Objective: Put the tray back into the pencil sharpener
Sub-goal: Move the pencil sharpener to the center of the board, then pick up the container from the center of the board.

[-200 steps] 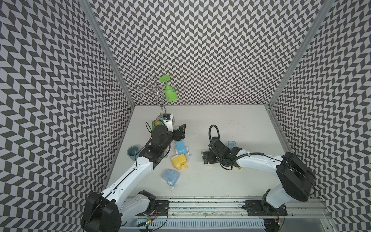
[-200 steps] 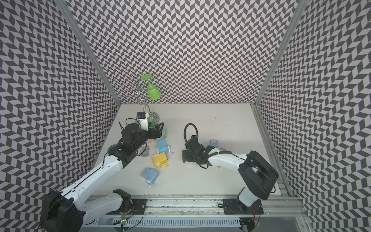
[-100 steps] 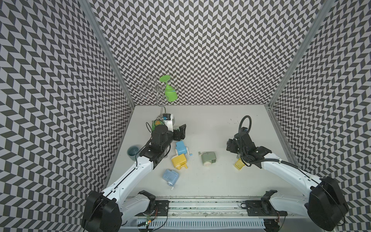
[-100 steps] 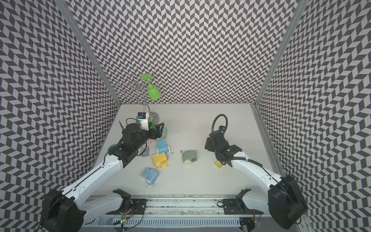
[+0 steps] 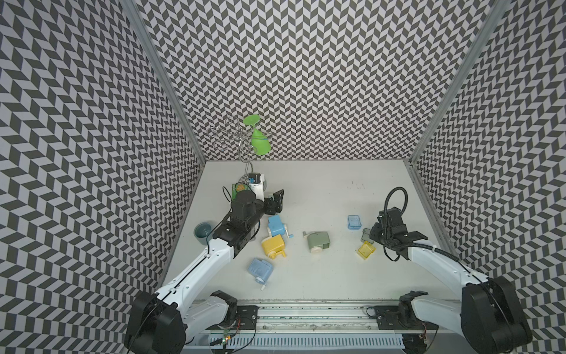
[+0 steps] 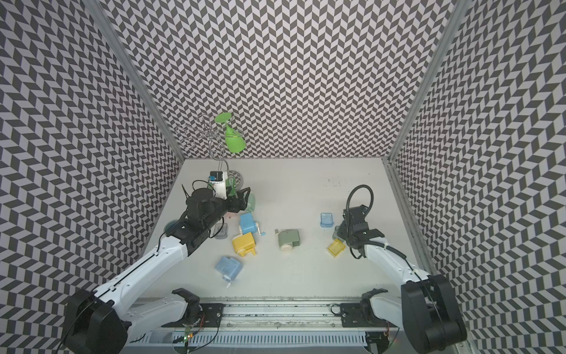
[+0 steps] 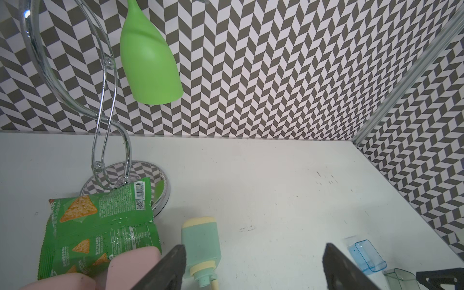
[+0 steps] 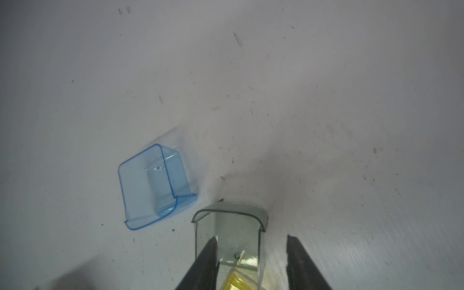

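I had the right gripper (image 8: 251,238) low over the smoky grey-green tray (image 8: 231,218), which lay on the white table (image 5: 321,190) at my right side. It sat between the blue tray (image 8: 150,183) and the yellow tray (image 8: 233,281). The yellow one was right up against it, or perhaps tucked a little under its end. In the right wrist view the jaws stood partly apart. One finger was over the tray's hollow and the other outside its long wall, with bare table showing between that finger and the wall. So they straddled the wall but were not yet clamped on it. I judged that wall the best place to pinch, since the tray's full width looked too much for the jaws at that setting.

I went for this tray because its tint matched the sage-green pencil sharpener (image 5: 318,242), which lay well apart toward the middle of the table with its crank pointing away from the trays. I could not tell from either top view which face held the slot.

The left gripper (image 7: 254,247) hung with its fingers wide apart and nothing between them. It was parked over the far left corner by a mint sharpener (image 7: 200,241) and a green chip bag (image 7: 100,221), well clear of the right arm's work. The blue sharpener (image 5: 276,226) and the yellow sharpener (image 5: 273,245) lay close together beside that arm.
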{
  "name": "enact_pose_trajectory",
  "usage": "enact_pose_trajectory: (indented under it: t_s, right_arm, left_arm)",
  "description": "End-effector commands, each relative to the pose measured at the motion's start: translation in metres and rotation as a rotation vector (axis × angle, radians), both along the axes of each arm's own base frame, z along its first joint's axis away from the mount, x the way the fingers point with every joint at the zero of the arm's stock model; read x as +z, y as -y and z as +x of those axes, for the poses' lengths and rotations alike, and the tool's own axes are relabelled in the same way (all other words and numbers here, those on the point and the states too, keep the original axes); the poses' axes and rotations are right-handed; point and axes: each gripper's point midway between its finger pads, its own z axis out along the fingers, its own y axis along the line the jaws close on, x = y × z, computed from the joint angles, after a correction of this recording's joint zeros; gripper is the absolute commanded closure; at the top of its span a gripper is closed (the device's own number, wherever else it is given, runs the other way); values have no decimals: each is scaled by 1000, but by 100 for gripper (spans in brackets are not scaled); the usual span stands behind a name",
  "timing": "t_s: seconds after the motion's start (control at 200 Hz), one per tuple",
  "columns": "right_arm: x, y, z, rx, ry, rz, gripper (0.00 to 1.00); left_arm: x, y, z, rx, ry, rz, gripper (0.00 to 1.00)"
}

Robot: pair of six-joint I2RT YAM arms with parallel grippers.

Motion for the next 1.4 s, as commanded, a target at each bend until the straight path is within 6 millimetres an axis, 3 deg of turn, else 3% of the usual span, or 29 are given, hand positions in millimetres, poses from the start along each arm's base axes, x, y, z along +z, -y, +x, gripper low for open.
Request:
enact_pose_trajectory:
  t_s: [0.0, 0.105, 0.325, 0.476, 0.716, 0.791, 0.871, 0.966, 1.182, 1.257, 1.392]
  right_arm:
    - [-6, -6, 6, 10, 1, 67, 69]
    - [-15, -7, 4, 14, -23, 85, 76]
    - [-22, -7, 3, 11, -35, 100, 78]
    - [-21, -6, 5, 8, -26, 99, 87]
    - [-14, -4, 10, 7, 9, 97, 93]
    - [-15, -4, 10, 9, 7, 95, 93]
    - [-17, -4, 10, 15, -3, 95, 85]
    - [-21, -5, 10, 17, -12, 97, 84]
    - [-22, -5, 13, 22, -6, 99, 95]
    - [-15, -1, 16, 10, 11, 91, 100]
    - [30, 6, 35, 5, 125, 54, 100]
  left_arm:
    - [16, 1, 2, -13, 31, -13, 14]
    - [17, 1, 1, -15, 33, -14, 14]
    - [17, 1, 1, -15, 35, -13, 14]
    - [18, 1, 1, -17, 36, -13, 14]
    - [17, 1, 1, -15, 34, -11, 14]
    - [17, 1, 1, -13, 35, -10, 14]
    - [16, 0, 1, -11, 34, -7, 14]
    - [17, 0, 1, -9, 35, -7, 13]
    - [16, 0, 2, -8, 32, -5, 13]
    - [14, 0, 2, -7, 30, -4, 13]
    - [13, 1, 3, -12, 23, -5, 13]
